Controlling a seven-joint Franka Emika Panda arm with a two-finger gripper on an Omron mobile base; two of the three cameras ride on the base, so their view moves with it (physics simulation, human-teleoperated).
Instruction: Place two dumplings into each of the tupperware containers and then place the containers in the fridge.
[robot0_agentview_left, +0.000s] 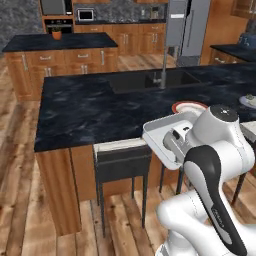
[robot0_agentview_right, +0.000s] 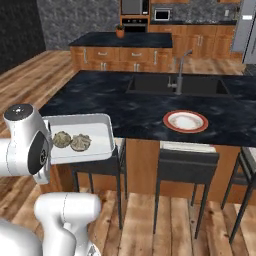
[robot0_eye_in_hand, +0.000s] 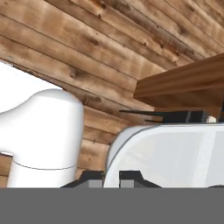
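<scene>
Right base view: two dumplings are lying in the white tray, carried off the surface; jaws' grip is indeterminable; no legible writing.

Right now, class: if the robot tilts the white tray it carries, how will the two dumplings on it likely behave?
The dumplings lie loose on the tray, so they would probably slide. Being lumpy, they likely tumble rather than roll. The raised rim may stop them.

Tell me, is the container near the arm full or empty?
Not empty: the container holds two dumplings lying side by side on its floor, seen in the right base view.
</scene>
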